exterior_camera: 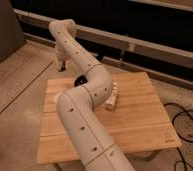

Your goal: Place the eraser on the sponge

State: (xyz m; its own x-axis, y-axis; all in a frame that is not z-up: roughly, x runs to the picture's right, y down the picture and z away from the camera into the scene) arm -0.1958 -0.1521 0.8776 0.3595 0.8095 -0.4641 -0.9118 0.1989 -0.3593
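My arm [85, 105] runs from the bottom of the view across the wooden table [140, 125] and bends up to the far left. The gripper [61, 65] hangs shut just past the table's far left corner, above the floor; whether anything is in it I cannot tell. A small dark shape [80, 80] lies on the table against the arm's left side, mostly covered. I cannot tell whether that is the eraser. The sponge is hidden from this view.
A cream-white rectangular block [111, 96] lies on the table right of the arm's elbow. A dark wall with a pale rail [150, 45] runs behind the table. Black cables [187, 120] lie on the floor at right.
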